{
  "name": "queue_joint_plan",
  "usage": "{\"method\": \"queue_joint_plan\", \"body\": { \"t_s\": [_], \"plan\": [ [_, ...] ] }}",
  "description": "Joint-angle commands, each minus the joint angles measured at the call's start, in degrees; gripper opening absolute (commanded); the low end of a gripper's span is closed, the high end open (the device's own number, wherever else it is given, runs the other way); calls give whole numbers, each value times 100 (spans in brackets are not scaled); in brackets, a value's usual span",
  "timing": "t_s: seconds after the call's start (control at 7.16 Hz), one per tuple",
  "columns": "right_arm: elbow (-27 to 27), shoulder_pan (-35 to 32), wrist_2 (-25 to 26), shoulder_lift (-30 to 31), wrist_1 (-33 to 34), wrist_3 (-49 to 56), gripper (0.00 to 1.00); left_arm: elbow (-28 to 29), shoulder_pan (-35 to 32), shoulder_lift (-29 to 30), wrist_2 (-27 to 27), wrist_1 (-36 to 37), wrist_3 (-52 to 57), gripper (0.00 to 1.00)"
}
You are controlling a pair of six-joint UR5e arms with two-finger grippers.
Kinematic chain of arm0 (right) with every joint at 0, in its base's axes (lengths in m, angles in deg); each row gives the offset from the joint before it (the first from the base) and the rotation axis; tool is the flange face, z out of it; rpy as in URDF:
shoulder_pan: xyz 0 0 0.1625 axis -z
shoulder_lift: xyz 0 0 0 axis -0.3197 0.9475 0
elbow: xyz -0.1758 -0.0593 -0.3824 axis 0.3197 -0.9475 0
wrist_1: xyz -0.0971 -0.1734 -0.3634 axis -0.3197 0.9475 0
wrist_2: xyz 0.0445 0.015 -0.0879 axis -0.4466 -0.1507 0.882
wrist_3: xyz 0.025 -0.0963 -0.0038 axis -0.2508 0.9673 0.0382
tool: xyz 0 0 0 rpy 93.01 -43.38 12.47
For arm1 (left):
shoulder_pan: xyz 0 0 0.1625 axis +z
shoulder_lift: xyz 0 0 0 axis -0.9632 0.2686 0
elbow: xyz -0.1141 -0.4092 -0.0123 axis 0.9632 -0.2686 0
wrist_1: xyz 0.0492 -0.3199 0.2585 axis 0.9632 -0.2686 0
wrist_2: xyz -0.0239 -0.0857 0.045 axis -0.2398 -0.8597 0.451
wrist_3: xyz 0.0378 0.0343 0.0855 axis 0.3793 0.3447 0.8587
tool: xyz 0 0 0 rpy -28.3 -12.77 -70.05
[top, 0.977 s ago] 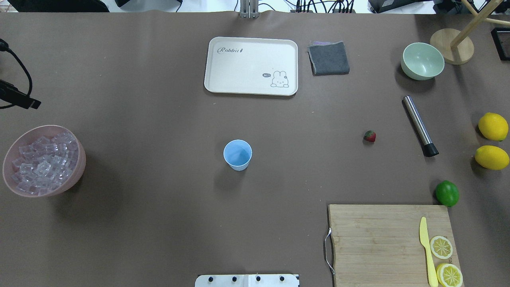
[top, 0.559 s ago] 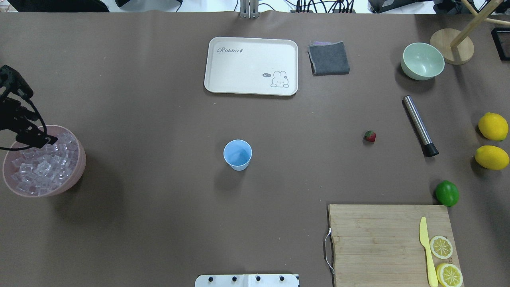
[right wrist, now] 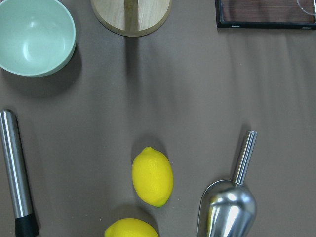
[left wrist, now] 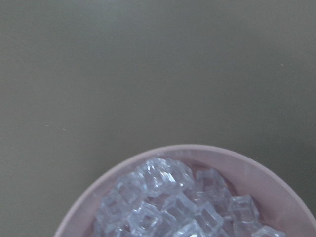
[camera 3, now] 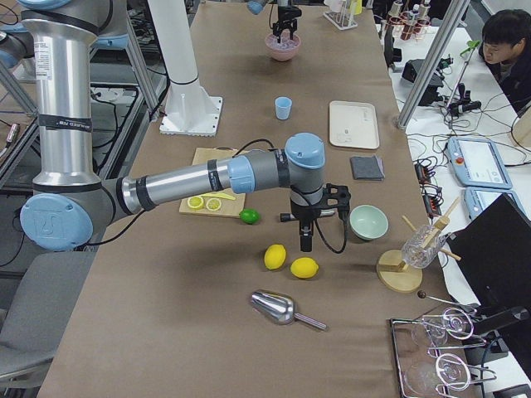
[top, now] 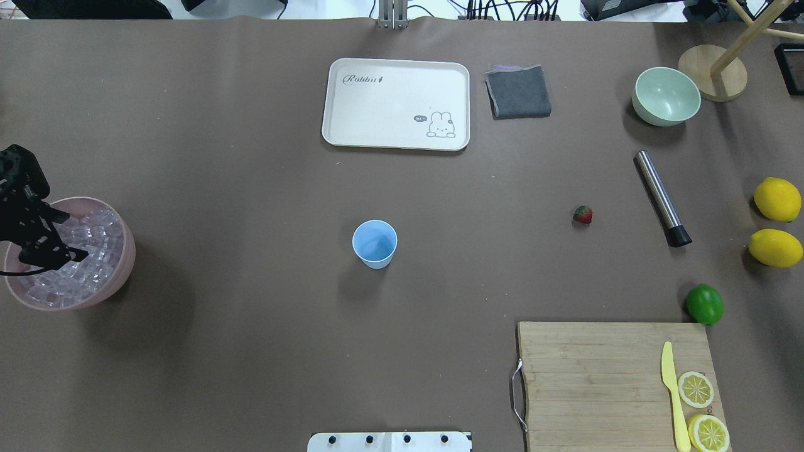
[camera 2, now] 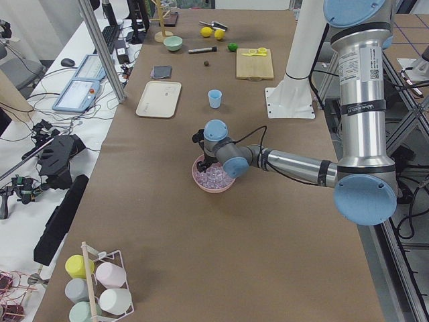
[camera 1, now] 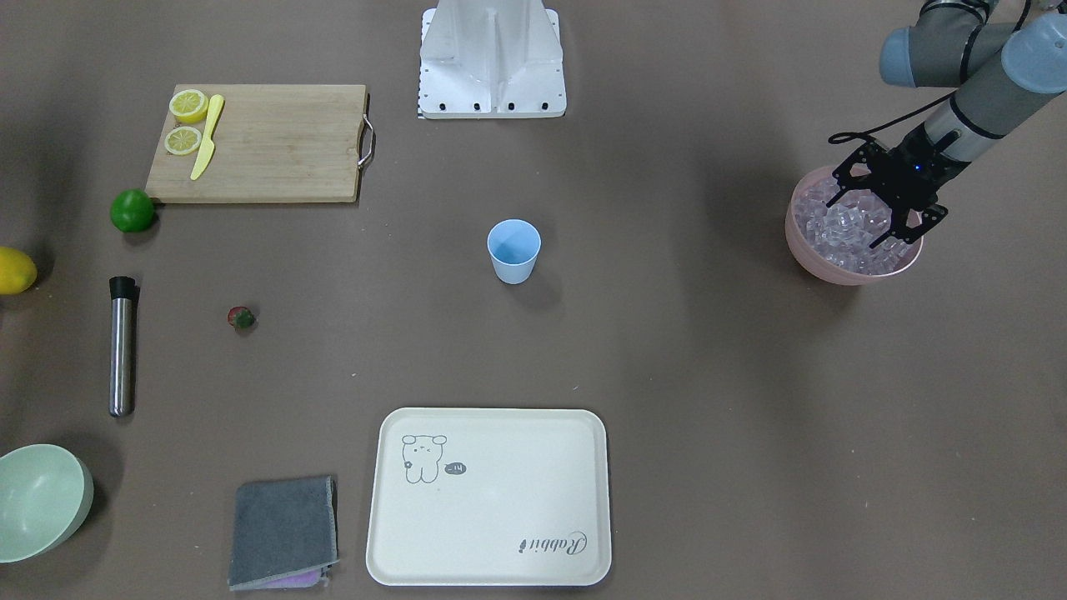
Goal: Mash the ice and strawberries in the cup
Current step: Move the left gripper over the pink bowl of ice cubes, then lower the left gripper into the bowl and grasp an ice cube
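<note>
The light blue cup (top: pixel 375 243) stands upright mid-table and looks empty. A pile of clear ice (top: pixel 97 233) fills the pink bowl (top: pixel 127 254) at the table's left end. My left gripper (top: pixel 76 236) hangs open over that ice (camera 1: pixel 850 229), its fingers spread across the pile with nothing held. In the left wrist view only the ice (left wrist: pixel 173 202) shows, not the fingers. The small red strawberry (top: pixel 583 215) lies on the table to the right. My right gripper (camera 3: pixel 305 240) points down above the lemons, seen only from the side; it is empty, but I cannot tell whether it is open or closed.
A steel muddler (top: pixel 661 198) lies right of the strawberry. A pale green bowl (top: pixel 666 96), two lemons (top: pixel 777 199), a lime (top: pixel 705 304) and a metal scoop (right wrist: pixel 227 205) sit nearby. A cutting board (top: pixel 590 383) is at the near right; a cream tray (top: pixel 396 103) and grey cloth (top: pixel 518 91) lie at the far side.
My left gripper has moved from beyond the pink bowl's far rim to a spot over the ice in the bowl. Nothing else has shifted.
</note>
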Motion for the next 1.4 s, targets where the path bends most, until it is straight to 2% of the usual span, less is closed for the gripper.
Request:
{"method": "queue_joint_plan", "body": {
  "t_s": [0.0,0.42,1.12,1.26],
  "plan": [
    [5,-30,-8,40,-1,-1,100,4,90,-66,7,-63,5,66],
    [171,-39,-17,171,-1,-10,100,4,100,-356,-10,-388,5,68],
    [295,-39,-60,286,-1,-10,100,100,187,-191,7,-371,-4,68],
    [287,-39,-61,277,-1,-10,100,92,187,-233,-2,-379,-4,57]
  ]
}}
